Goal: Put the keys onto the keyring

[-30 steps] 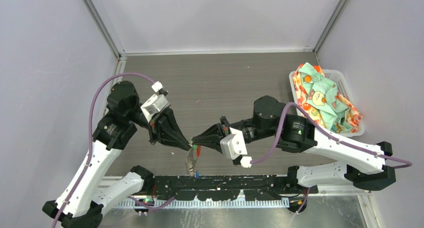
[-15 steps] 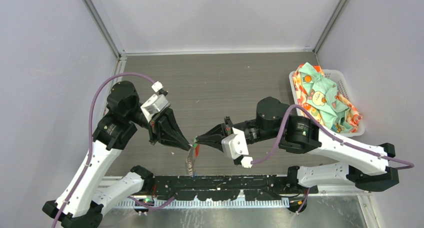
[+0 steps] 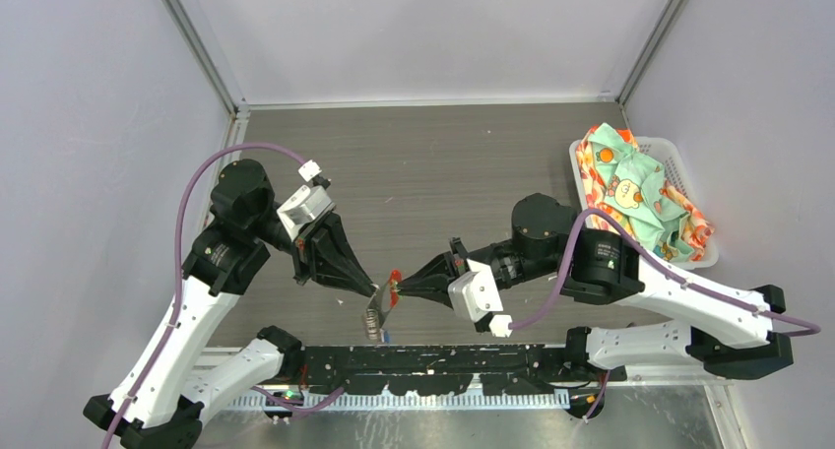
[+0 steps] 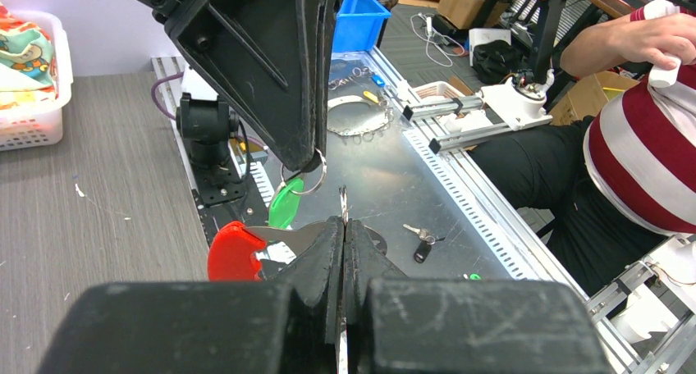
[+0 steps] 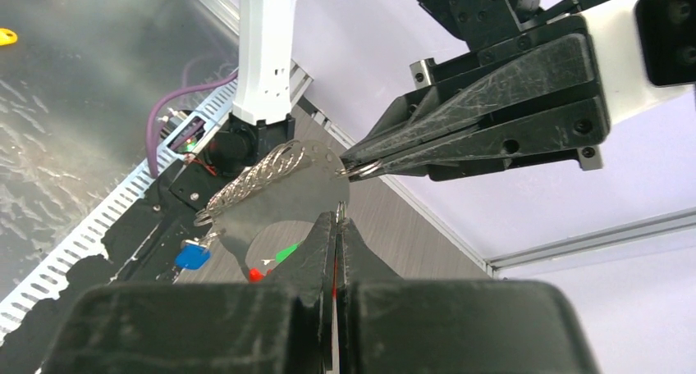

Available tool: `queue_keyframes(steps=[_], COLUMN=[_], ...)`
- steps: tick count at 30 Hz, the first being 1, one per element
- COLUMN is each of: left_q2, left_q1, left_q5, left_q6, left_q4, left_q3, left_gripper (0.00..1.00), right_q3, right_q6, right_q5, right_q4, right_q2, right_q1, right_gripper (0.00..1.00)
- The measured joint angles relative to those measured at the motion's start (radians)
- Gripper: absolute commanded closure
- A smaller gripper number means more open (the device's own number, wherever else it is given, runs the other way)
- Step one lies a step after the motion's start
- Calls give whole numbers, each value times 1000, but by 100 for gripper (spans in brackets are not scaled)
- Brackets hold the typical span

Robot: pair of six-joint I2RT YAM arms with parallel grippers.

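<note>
My left gripper (image 3: 375,290) and right gripper (image 3: 397,290) meet tip to tip above the table's near edge, both shut. The keyring's silvery plate (image 3: 373,318) hangs below them. In the right wrist view the left gripper (image 5: 354,171) pinches a wire ring joined to the plate (image 5: 258,175), and a blue key (image 5: 193,256) dangles at its end. From the left wrist, the right gripper (image 4: 316,154) holds a small ring carrying a green key (image 4: 285,206). A red piece (image 4: 234,251) lies at my right fingertips; which gripper holds it is unclear.
A white basket (image 3: 711,257) of patterned cloth packets (image 3: 640,198) stands at the right. A black rail (image 3: 443,355) runs along the near edge. Beyond it, loose keys (image 4: 423,241) lie on a metal bench, and a person in a striped shirt (image 4: 632,144) sits nearby.
The right arm has drawn back to the right and slightly nearer, its tip moving a little away from the left gripper. The plate has tilted. The left arm has stayed put.
</note>
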Motion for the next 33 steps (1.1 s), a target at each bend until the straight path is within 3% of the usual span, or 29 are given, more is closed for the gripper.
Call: queue_keyframes(steps=[33], left_q2=[0], left_q1=[0], left_q5=[0], left_q6=[0], left_q4=[0], left_q3=[0], left_gripper=[100], right_q3=[0], right_q6=[1], right_q5=[-15], right_q4=[47], right_q2=[33], right_q1=[13], right_gripper=[99])
